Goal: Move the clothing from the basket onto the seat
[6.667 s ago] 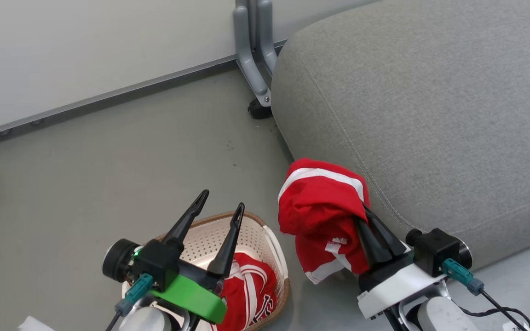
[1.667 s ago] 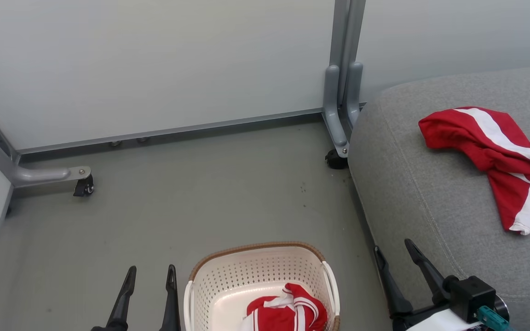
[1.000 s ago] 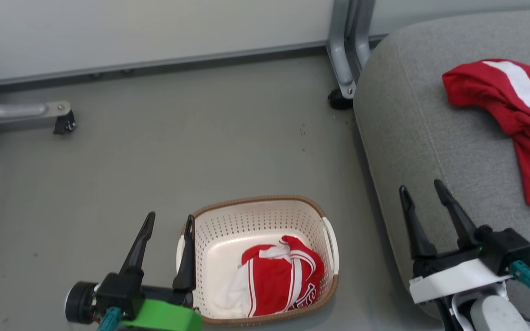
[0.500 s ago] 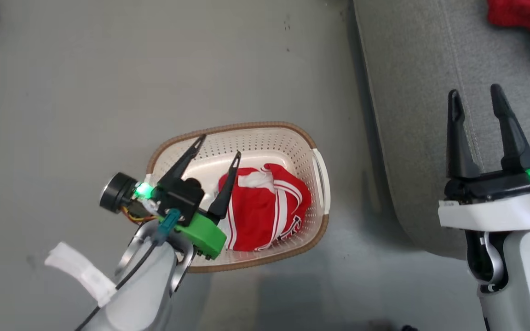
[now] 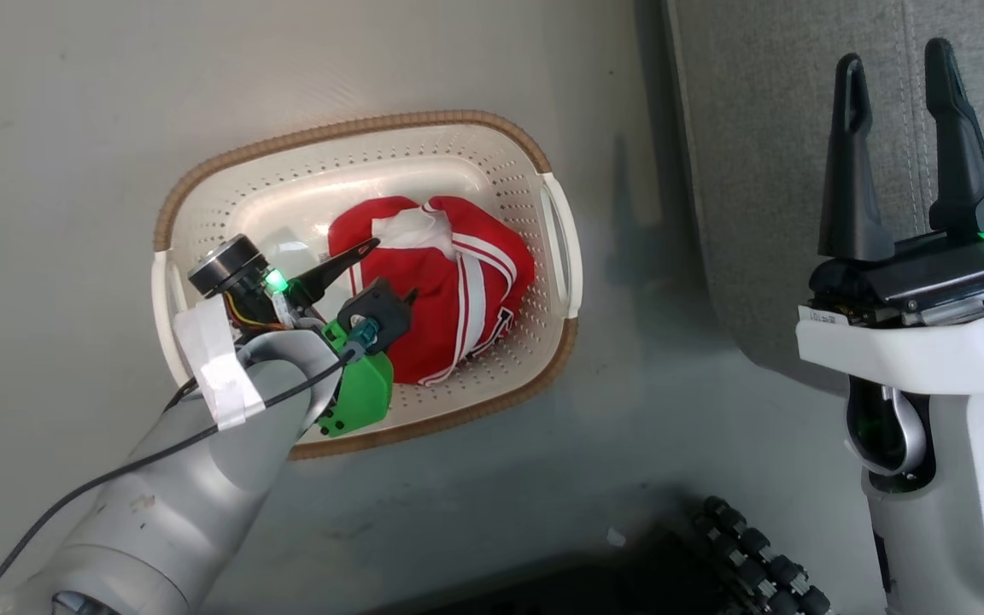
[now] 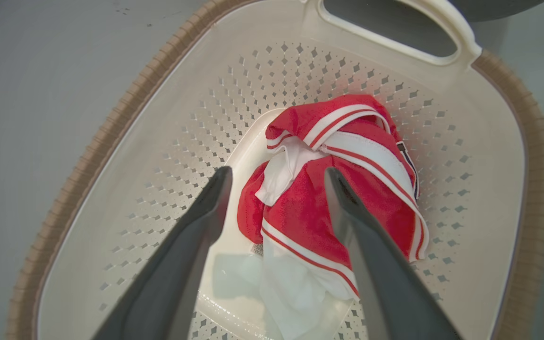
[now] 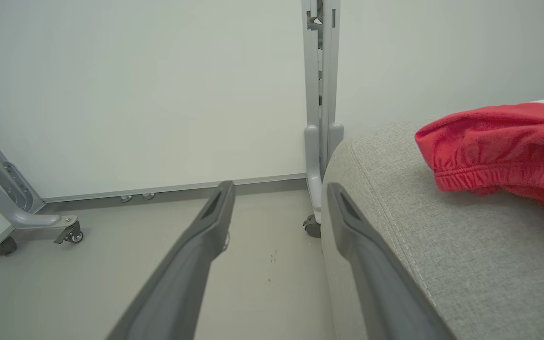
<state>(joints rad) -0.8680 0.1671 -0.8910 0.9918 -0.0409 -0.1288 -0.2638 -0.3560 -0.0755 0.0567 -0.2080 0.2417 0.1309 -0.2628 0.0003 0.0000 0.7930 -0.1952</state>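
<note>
Looking down from the head: left gripper [image 5: 394,271] coming down over the basket [image 5: 355,128], fingers spread well above the near edge of the red jersey [image 5: 458,282], gripping nothing yet. Probably posed that way to close on a fold and lift. Jersey bunched on the basket bottom, towards the side nearest the seat [image 5: 765,128]. Basket set on the floor [image 5: 56,102] just beside the seat, likely to keep the carry short. Right gripper [image 5: 895,55] up over the seat's edge, fingers apart and empty, seemingly parked clear of the work. Dark lettering at the jersey's lower edge, too folded to read. Small print on the right gripper's white housing, too tiny to read.

Seen along the left wrist: left gripper [image 6: 277,174] wide open. One finger over bare perforated plastic, the other over red cloth, with crumpled white lining between them. Not touching yet. Red-and-white trim uppermost. A dark mark on the far side, unreadable. A small tag at the hem, blurred.

Seen along the right wrist: right gripper [image 7: 280,188] open, holding nothing, pointing towards the wall [image 7: 135,94] and a caster [image 7: 310,225]. Red shorts [image 7: 489,151] lying on the seat, so about half the job judged done, with only the jersey left to move.
</note>
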